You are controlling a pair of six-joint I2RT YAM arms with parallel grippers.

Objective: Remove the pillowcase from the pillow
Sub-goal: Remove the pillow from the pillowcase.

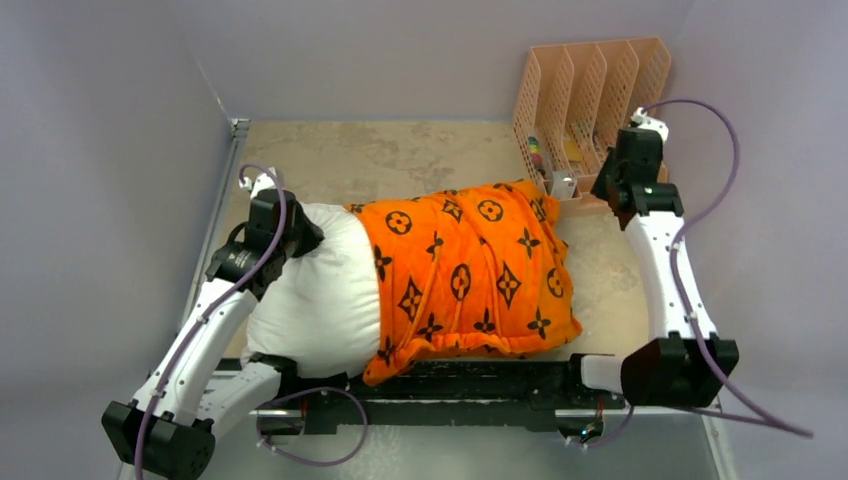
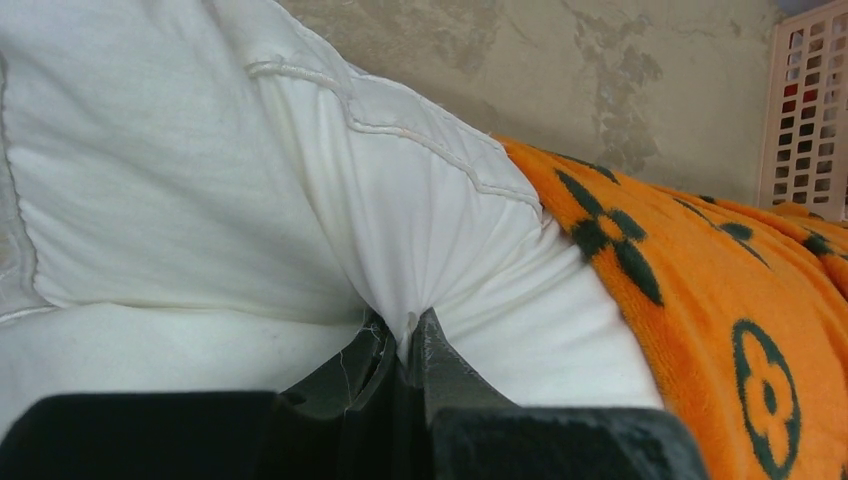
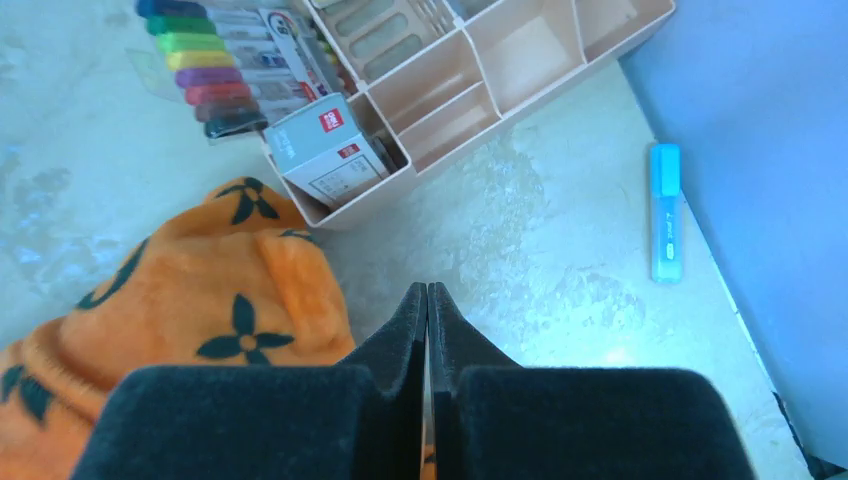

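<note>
Closest to me, along the near edge of the table (image 1: 400, 160), lay the pillow (image 1: 315, 300), its left end bare and white, the orange case (image 1: 465, 270) covering the rest out to the right. At the bare end the left gripper (image 2: 408, 335) had its fingers clamped on a pinch of pillow cloth, which puckered into tight folds at the tips. Farther off, by the case's far right corner, the right gripper (image 3: 427, 300) hovered with its fingers pressed together on nothing I could make out, the orange plush just beside them. Beyond it stood the peach rack (image 1: 590, 90). I judged the case partly stripped, the pillow anchored, and the right gripper between grips. Next, its fingers would need to part, drop onto that corner, bite plush alone, and draw rightward, away from the anchor.
</note>
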